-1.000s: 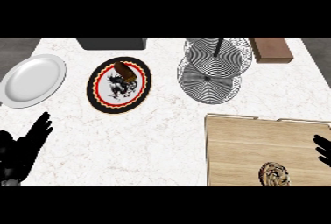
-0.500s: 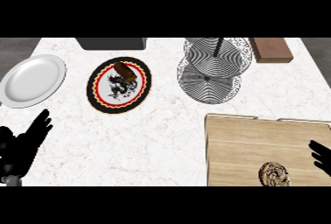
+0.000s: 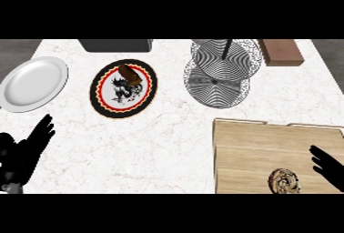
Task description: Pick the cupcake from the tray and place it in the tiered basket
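The right robot hand point(image 3: 329, 167) is now over the right edge of the pale wooden tray point(image 3: 269, 141); half a second ago it was closer to the picture border, so it has moved a little to the left, toward the cupcake. Its fingers are straight and spread, and they hold nothing. The round brown cupcake with a swirled top point(image 3: 285, 180) lies on the near part of the tray, just to the left of this hand and not touched by it. I judge that the reach has begun but the grasp is not yet made.

The left robot hand point(image 3: 23, 152) rests at the near left over the white marble table point(image 3: 168, 136), fingers open and pointing up, almost as before.

Farther away, the striped wire tiered basket point(image 3: 220, 70) stands beyond the tray, so the cupcake must travel away from the robot. To its left are a dark patterned plate with a red rim point(image 3: 123, 88) and a plain white plate point(image 3: 32, 83).
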Available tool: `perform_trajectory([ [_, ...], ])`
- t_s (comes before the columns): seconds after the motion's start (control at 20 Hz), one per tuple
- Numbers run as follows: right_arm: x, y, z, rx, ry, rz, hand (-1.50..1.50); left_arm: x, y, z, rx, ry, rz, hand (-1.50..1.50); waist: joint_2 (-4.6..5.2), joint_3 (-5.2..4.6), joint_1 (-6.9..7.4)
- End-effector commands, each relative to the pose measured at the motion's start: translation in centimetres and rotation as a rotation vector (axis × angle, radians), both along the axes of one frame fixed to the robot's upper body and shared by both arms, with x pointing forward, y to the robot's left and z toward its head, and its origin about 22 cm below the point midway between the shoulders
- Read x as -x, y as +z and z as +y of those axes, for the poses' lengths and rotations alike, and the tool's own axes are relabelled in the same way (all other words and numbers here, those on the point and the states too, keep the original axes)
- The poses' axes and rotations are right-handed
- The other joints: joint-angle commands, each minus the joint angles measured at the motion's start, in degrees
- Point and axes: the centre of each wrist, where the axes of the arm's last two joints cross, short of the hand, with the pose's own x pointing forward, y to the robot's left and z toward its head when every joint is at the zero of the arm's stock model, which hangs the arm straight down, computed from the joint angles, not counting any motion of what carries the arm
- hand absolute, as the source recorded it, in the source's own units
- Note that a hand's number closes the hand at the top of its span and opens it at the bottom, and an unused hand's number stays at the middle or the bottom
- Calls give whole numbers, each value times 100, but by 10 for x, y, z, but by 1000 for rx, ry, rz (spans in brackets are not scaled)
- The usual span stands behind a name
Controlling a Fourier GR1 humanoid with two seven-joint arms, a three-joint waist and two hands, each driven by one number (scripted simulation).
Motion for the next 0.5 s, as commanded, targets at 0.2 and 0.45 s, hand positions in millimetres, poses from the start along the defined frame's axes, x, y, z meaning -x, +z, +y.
perform_trajectory([
  [0.2, -17, -21, 11, -5, 4, -16, -150, -6, 10, -15, 0, 3, -17, 0, 14, 27, 23],
  [0.45, -25, -27, 23, -24, -6, 1, -150, 4, -1, 8, 18, 5, -5, 0, 19, 25, 34],
])
